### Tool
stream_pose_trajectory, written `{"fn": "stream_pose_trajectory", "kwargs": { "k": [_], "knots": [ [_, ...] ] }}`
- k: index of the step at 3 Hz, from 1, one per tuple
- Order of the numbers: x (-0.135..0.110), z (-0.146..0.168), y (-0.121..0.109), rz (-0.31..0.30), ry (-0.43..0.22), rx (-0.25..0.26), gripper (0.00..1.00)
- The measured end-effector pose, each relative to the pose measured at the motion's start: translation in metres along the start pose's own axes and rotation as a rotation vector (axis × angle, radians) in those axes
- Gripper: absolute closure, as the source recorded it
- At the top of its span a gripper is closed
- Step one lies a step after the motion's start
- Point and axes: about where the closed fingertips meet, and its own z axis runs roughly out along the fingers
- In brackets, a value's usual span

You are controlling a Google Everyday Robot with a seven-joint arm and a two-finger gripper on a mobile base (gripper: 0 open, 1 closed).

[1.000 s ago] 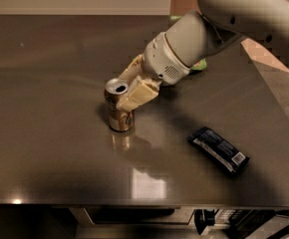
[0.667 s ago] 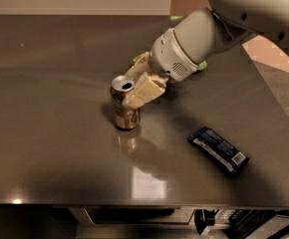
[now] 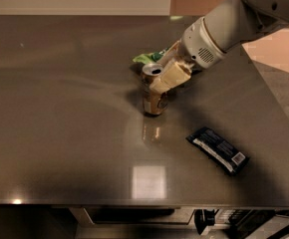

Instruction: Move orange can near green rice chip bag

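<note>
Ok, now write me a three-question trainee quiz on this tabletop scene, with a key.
1. True or false: the gripper is shut on the upper part of the orange can.
2. Multiple choice: where is the green rice chip bag relative to the can? A) just behind it, farther from the camera; B) at the near table edge; C) held in the gripper.
3. Fill in: in the camera view, the dark blue wrapper lies flat on the table, to the lower ____ of the can.

Key: 1 true; 2 A; 3 right.

Gripper jaws around orange can; green rice chip bag behind.
</note>
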Motion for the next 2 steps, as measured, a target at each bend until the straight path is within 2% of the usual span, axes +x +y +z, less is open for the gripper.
{"fn": "stream_pose_trajectory", "kwargs": {
  "k": [1, 2],
  "knots": [
    [0.030, -0.021, -0.031, 0.109, 0.037, 0.079, 1.00],
    [0.053, -0.037, -0.050, 0.179, 0.040, 0.139, 1.00]
  ]
}}
